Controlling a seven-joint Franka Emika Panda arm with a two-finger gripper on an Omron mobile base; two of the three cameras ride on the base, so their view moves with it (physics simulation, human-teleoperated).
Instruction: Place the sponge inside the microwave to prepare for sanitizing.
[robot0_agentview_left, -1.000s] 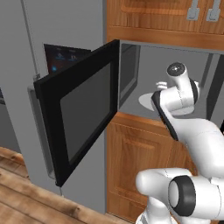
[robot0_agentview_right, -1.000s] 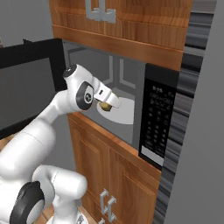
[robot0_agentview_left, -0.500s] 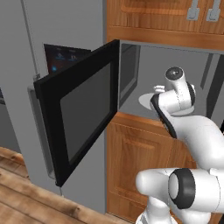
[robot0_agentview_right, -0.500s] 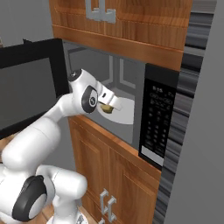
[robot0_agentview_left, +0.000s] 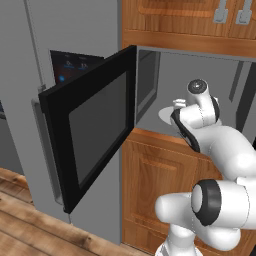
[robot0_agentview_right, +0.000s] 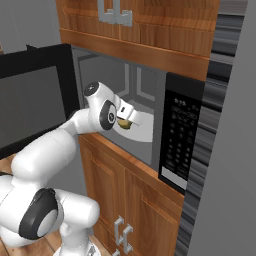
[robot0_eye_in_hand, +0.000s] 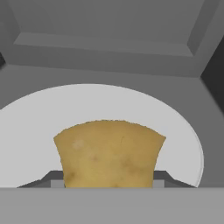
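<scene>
I have the gripper (robot0_agentview_right: 126, 121) clamped on the sponge (robot0_eye_in_hand: 109, 154), light and soft, pinched at its near edge, the microwave (robot0_agentview_right: 150, 105) plate (robot0_eye_in_hand: 52, 109) just beyond it.

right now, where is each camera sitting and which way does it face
Left base view: behind the arm on its left, facing forward at the open microwave door; white arm rises lower right.
Right base view: behind the arm on its right, facing the cavity and keypad; arm rises lower left, gripper shut on the sponge.
Hand view: on the hand, looking into the cavity over the white plate; sponge between the finger tips.
Shared: both base views show the microwave and arm; right base and hand views share sponge and plate.
</scene>
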